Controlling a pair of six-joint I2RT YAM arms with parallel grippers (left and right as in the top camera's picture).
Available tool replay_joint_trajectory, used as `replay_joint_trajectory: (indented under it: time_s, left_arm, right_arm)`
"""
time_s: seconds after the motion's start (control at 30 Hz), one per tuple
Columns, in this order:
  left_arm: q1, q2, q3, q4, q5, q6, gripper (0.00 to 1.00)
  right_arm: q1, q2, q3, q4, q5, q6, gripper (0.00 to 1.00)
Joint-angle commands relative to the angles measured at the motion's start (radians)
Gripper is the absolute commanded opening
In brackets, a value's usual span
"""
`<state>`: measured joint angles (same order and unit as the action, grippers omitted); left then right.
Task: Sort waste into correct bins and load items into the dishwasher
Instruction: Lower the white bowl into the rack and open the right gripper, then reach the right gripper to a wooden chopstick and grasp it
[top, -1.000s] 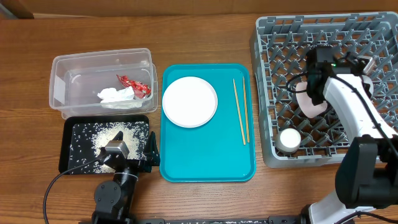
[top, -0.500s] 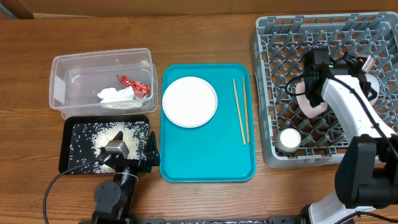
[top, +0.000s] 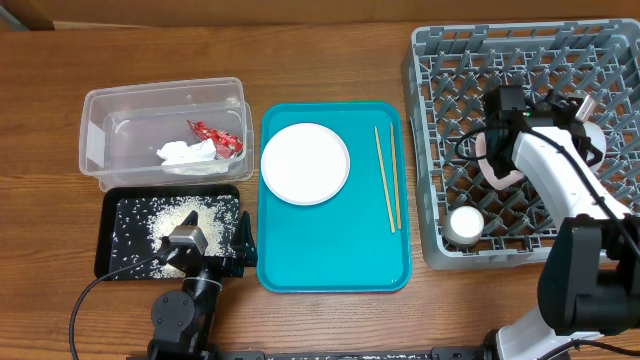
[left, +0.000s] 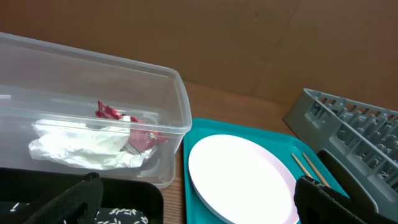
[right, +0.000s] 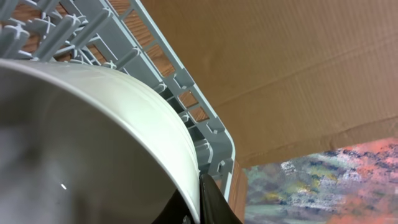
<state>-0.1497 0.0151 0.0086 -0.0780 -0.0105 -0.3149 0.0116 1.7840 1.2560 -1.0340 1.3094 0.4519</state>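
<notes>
One bowl (top: 498, 173) now further left in rack (top: 425, 120), right jaws tight on it; left jaws wide, empty.

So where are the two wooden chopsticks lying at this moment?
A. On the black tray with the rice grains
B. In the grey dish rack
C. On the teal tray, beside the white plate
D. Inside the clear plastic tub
C: in the overhead view the chopsticks lie side by side on the teal tray, next to the white plate.
</notes>
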Motion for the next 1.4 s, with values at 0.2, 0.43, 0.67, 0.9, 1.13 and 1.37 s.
replay_joint_trajectory:
  time_s: [0.2, 0.43, 0.67, 0.9, 1.13, 1.37]
  left_arm:
    - [0.005, -0.010, -0.004, 0.001, 0.011, -0.011, 1.00]
    - [0.005, -0.010, -0.004, 0.001, 0.011, -0.011, 1.00]
    - [0.005, -0.010, -0.004, 0.001, 0.011, -0.011, 1.00]
    - [0.005, -0.010, -0.004, 0.001, 0.011, -0.011, 1.00]
    - [0.005, -0.010, -0.004, 0.001, 0.011, -0.011, 1.00]
    - [0.005, -0.010, -0.004, 0.001, 0.011, -0.011, 1.00]
  right_arm:
    - [0.039, 0.009, -0.016, 0.082, 0.135, -0.099, 0.05]
    - [0.015, 0.010, -0.020, 0.107, 0.023, -0.146, 0.05]
    - [0.021, 0.011, -0.052, 0.136, 0.006, -0.146, 0.11]
    - [0.067, 0.011, -0.058, 0.099, -0.055, -0.145, 0.20]
    - [0.106, -0.027, -0.040, 0.052, -0.072, -0.100, 0.55]
    - [0.165, -0.185, 0.090, -0.034, -0.295, -0.113, 0.58]
